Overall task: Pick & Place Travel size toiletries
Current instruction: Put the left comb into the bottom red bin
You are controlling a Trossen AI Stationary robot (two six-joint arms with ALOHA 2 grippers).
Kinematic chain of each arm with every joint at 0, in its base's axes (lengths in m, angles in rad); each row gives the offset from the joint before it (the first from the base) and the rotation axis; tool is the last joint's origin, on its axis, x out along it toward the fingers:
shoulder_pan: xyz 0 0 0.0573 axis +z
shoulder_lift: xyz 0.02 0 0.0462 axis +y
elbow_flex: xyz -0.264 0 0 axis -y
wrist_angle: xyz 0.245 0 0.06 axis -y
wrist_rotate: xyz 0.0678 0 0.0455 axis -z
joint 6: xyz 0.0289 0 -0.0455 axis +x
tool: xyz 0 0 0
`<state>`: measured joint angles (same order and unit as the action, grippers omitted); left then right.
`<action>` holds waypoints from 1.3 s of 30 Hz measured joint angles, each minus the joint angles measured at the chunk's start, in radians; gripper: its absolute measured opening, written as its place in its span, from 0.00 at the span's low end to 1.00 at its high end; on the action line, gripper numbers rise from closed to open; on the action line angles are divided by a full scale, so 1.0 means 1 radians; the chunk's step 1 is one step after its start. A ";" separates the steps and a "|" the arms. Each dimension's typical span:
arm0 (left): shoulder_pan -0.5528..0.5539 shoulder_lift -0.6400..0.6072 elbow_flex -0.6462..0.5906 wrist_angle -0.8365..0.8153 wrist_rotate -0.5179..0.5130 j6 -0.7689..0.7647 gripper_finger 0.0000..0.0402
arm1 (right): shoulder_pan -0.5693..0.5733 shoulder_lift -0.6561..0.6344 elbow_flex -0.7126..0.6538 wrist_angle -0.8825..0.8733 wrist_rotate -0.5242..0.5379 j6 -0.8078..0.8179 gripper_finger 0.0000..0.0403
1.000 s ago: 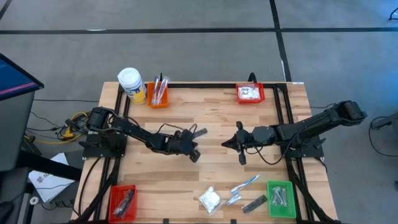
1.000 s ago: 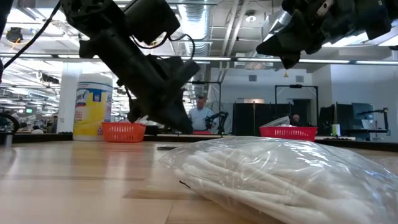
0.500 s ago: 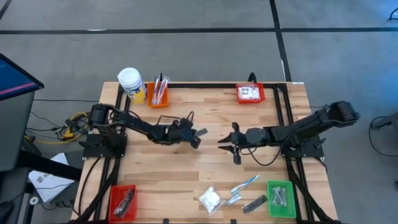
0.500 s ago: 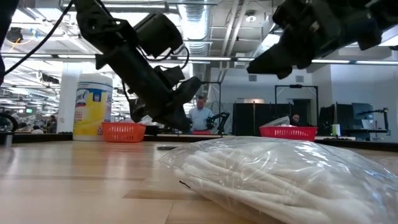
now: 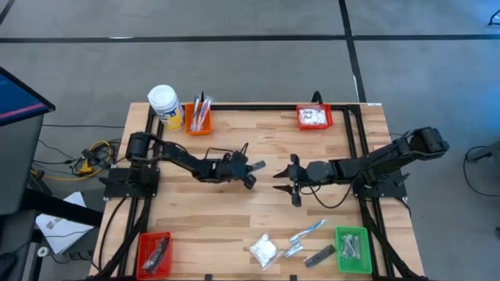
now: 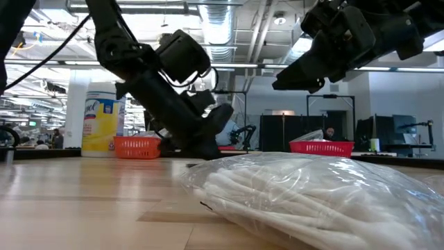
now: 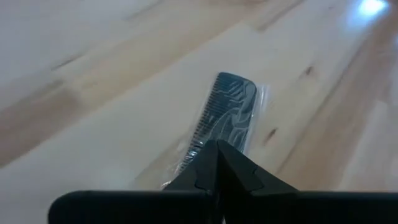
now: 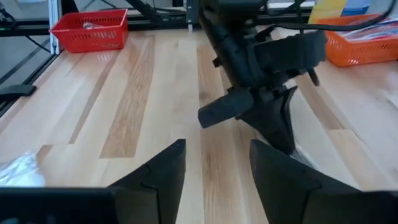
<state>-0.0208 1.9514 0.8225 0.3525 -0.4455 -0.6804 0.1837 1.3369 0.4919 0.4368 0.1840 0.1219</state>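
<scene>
L gripper (image 5: 251, 173), stretched low mid-table, is clamped on a dark grey plastic-wrapped flat comb (image 7: 225, 111); R gripper (image 5: 283, 184) is held facing it, fingers parted.

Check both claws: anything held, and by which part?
Left claw is shut on the near end of a wrapped dark comb, which lies on the table. Right claw is open and holds nothing.

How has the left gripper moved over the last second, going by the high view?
Yes. The left gripper, fingers shut on a wrapped comb, has moved up the picture toward the orange bin and slightly toward the right gripper.
</scene>
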 joint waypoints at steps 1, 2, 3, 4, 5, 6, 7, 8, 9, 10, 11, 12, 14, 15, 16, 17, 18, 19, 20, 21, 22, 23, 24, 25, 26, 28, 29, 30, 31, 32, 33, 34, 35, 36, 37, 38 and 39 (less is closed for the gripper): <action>0.001 0.012 0.000 0.017 0.021 0.001 0.00 | 0.000 0.000 0.000 -0.002 0.000 0.000 0.44; 0.001 0.020 0.001 0.034 0.041 0.005 0.00 | 0.000 0.000 0.000 -0.001 0.000 0.002 0.44; 0.001 0.022 0.001 0.042 0.058 0.015 0.00 | 0.000 0.000 0.000 -0.002 0.000 0.002 0.45; -0.001 0.022 0.000 0.041 0.073 0.024 0.00 | 0.000 0.000 0.000 -0.005 -0.001 0.002 0.46; -0.006 0.021 0.000 0.038 0.082 0.030 0.00 | 0.000 0.000 0.000 -0.007 -0.002 0.002 0.46; -0.011 0.021 -0.001 0.036 0.089 0.043 0.00 | 0.000 0.000 0.000 -0.009 -0.002 0.002 0.47; -0.018 0.018 -0.001 0.035 0.096 0.053 0.00 | 0.000 0.000 0.000 -0.011 -0.002 0.002 0.47; -0.025 0.018 -0.001 0.032 0.105 0.063 0.00 | 0.000 0.000 0.000 -0.013 -0.003 0.002 0.47; -0.033 0.018 -0.001 0.031 0.111 0.068 0.00 | 0.000 0.000 0.000 -0.014 -0.003 0.002 0.48; -0.040 0.018 -0.001 0.032 0.111 0.070 0.00 | 0.000 0.000 0.000 -0.015 -0.003 0.002 0.48; -0.047 0.018 -0.002 0.033 0.111 0.070 0.00 | 0.000 0.000 0.000 -0.017 -0.003 0.002 0.48; -0.053 0.019 -0.002 0.039 0.107 0.070 0.00 | 0.000 0.000 0.000 -0.018 -0.003 0.002 0.48; -0.064 0.019 -0.003 0.055 0.086 0.077 0.00 | 0.000 0.000 0.000 -0.018 -0.003 0.002 0.48; -0.069 0.018 -0.004 0.066 0.077 0.090 0.00 | 0.000 0.000 0.000 -0.018 -0.003 0.002 0.48; -0.074 0.013 -0.004 0.071 0.072 0.107 0.00 | 0.000 0.000 0.000 -0.019 -0.003 0.002 0.48; -0.080 0.005 -0.008 0.073 0.063 0.121 0.00 | 0.000 0.000 0.000 -0.018 -0.003 0.002 0.47; -0.085 -0.004 -0.009 0.071 0.055 0.126 0.00 | 0.000 0.000 0.000 -0.018 -0.003 0.002 0.47; -0.090 -0.014 -0.009 0.068 0.053 0.131 0.00 | 0.000 0.000 0.000 -0.019 -0.003 0.002 0.47; -0.096 -0.024 -0.010 0.065 0.049 0.137 0.00 | 0.000 0.000 0.000 -0.019 -0.003 0.003 0.47; -0.102 -0.033 -0.010 0.070 0.048 0.144 0.00 | 0.000 0.000 0.000 -0.020 -0.003 0.008 0.46; -0.110 -0.040 -0.009 0.074 0.041 0.145 0.00 | 0.000 0.000 0.000 -0.022 -0.003 0.010 0.46; -0.119 -0.042 -0.008 0.081 0.032 0.145 0.00 | 0.000 0.000 0.000 -0.022 -0.003 0.010 0.46; -0.129 -0.042 -0.008 0.080 0.021 0.145 0.00 | 0.000 0.003 0.000 -0.021 -0.003 0.010 0.45; -0.140 -0.042 -0.008 0.074 0.008 0.142 0.00 | 0.000 0.008 0.000 -0.018 -0.003 0.011 0.45; -0.150 -0.042 -0.011 0.074 -0.003 0.132 0.00 | -0.001 0.010 0.000 -0.023 -0.003 0.013 0.45; -0.166 -0.042 -0.027 0.079 -0.027 0.116 0.00 | -0.003 0.012 0.000 -0.020 -0.003 0.021 0.44; -0.174 -0.042 -0.040 0.079 -0.039 0.102 0.00 | -0.003 0.019 0.000 -0.011 -0.003 0.026 0.43; -0.180 -0.046 -0.056 0.077 -0.048 0.085 0.00 | -0.004 0.028 0.001 -0.008 -0.003 0.027 0.43; -0.183 -0.050 -0.072 0.076 -0.057 0.064 0.00 | -0.004 0.030 0.000 -0.016 -0.003 0.028 0.43; -0.184 -0.051 -0.085 0.082 -0.066 0.043 0.00 | -0.004 0.035 -0.001 -0.009 -0.003 0.029 0.43; -0.185 -0.051 -0.099 0.091 -0.069 0.022 0.00 | -0.004 0.048 0.001 0.012 -0.003 0.029 0.42; -0.185 -0.052 -0.116 0.102 -0.070 0.008 0.00 | -0.005 0.062 0.002 0.024 -0.003 0.029 0.42; -0.185 -0.053 -0.125 0.114 -0.072 -0.003 0.00 | -0.008 0.076 0.001 0.029 -0.003 0.030 0.42; -0.185 -0.054 -0.135 0.126 -0.072 -0.010 0.00 | -0.011 0.091 0.001 0.037 -0.003 0.035 0.42; -0.184 -0.054 -0.141 0.133 -0.074 -0.013 0.00 | -0.017 0.107 0.000 0.055 -0.004 0.040 0.42; -0.182 -0.055 -0.142 0.134 -0.073 -0.013 0.00 | -0.023 0.126 0.001 0.077 -0.006 0.045 0.42; -0.179 -0.055 -0.144 0.136 -0.069 -0.013 0.00 | -0.031 0.141 0.001 0.079 -0.006 0.049 0.42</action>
<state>-0.1998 1.8964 0.6788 0.4881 -0.5146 -0.6938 0.1523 1.4782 0.4933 0.5162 0.1777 0.1705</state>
